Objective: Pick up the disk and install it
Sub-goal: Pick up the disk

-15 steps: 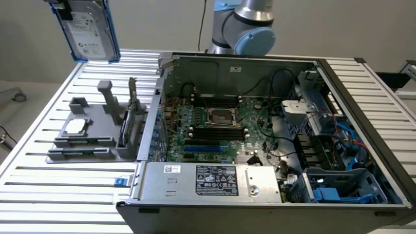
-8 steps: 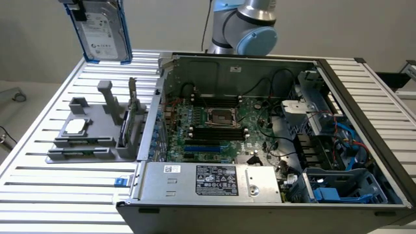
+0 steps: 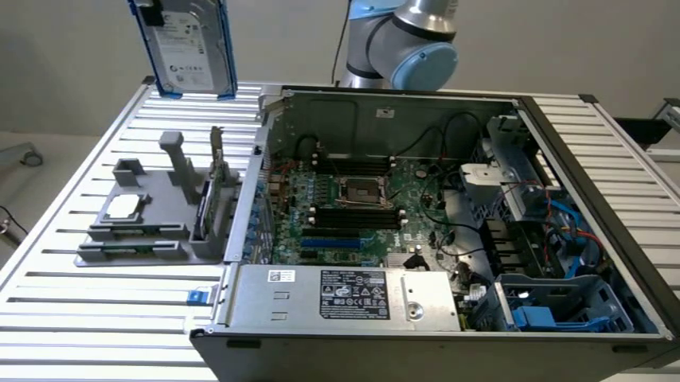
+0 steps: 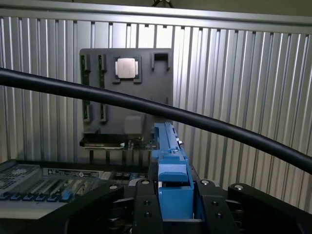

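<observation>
Tool (image 4: 175, 207) grips disk (image 3: 191, 48) on edge, long axis vertical.

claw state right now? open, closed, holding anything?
Claw: closed on the disk, gripping its blue carrier edge and holding it in the air above the slatted table.

The disk (image 3: 191, 48) aloft at eleven o'clock; the parts holder (image 3: 149, 239) on the table (image 3: 95, 318), nine o'clock of the computer case (image 3: 404, 107).

Top of the disk (image 3: 191, 44) past the exterior view's upper edge; grey holder (image 4: 146, 83) partly behind black cable (image 4: 195, 121)
</observation>
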Controlling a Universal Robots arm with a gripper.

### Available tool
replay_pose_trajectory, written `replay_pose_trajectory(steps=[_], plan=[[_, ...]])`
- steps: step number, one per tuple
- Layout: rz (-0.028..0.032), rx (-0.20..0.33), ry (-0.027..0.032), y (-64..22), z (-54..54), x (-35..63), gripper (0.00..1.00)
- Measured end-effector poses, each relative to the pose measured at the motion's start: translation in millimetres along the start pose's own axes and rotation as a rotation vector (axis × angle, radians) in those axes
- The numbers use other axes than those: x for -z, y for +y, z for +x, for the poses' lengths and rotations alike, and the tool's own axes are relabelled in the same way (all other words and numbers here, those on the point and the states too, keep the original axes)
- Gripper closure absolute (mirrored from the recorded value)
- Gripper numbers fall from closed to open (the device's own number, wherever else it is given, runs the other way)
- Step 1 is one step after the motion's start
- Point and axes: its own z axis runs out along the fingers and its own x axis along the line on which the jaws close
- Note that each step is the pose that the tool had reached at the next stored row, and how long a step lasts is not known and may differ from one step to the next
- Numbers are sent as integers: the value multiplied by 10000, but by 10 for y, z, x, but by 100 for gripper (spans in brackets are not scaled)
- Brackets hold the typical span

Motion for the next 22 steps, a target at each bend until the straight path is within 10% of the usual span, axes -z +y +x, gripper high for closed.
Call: replay_pose_trajectory(steps=[12,22], plan=[[-6,1,-5,-411,280,46,67],[4,-4,-212,-862,408,42,67]])
